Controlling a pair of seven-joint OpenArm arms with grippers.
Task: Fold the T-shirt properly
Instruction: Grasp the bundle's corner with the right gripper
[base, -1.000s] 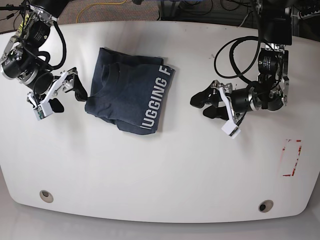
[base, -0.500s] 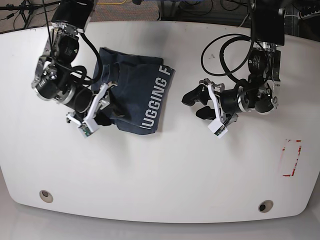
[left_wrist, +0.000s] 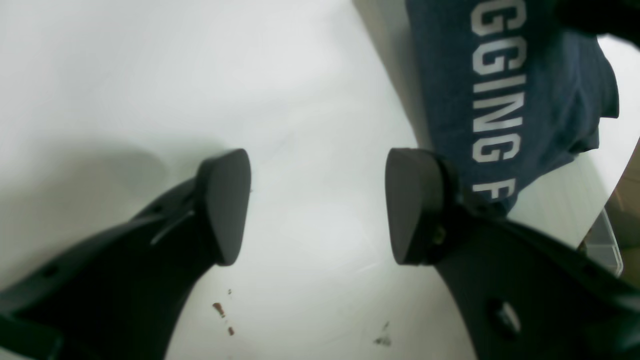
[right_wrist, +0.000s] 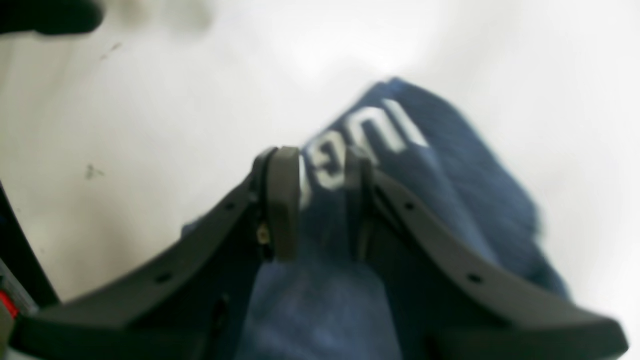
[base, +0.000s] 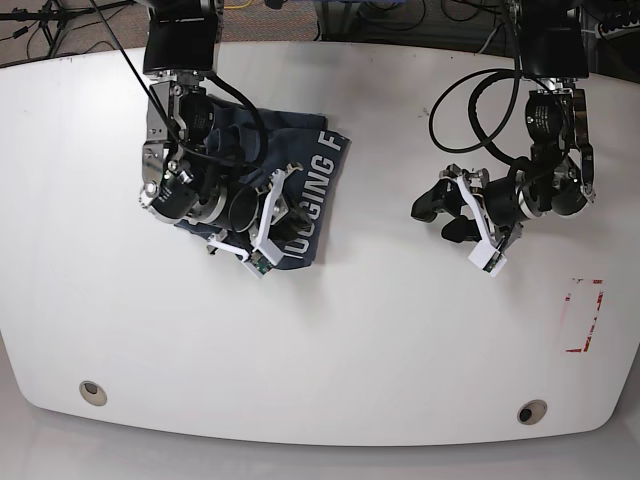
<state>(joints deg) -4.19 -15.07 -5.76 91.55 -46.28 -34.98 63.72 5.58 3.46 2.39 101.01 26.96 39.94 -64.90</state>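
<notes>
The dark navy T-shirt (base: 312, 185) lies folded on the white table (base: 330, 340), left of centre at the back, its white block letters along its right edge. My right gripper (base: 283, 207) hovers above the shirt's near right part. In the right wrist view its fingers (right_wrist: 282, 200) stand narrowly apart with blue cloth of the T-shirt (right_wrist: 450, 165) beyond them, so my right gripper (right_wrist: 325, 200) holds nothing. My left gripper (base: 432, 220) hovers open over bare table to the shirt's right. In the left wrist view my left gripper (left_wrist: 317, 200) holds nothing, with the T-shirt (left_wrist: 500, 100) beyond it.
A red marked rectangle (base: 583, 315) sits near the table's right edge. Two round holes (base: 92, 391) (base: 531, 411) lie near the front edge. Small reddish specks (left_wrist: 220, 309) dot the table under my left gripper. Cables hang behind both arms.
My right arm swung from the table's left side over the T-shirt and its jaws closed partway above the cloth. My left arm moved toward the shirt, then back right, staying open.
</notes>
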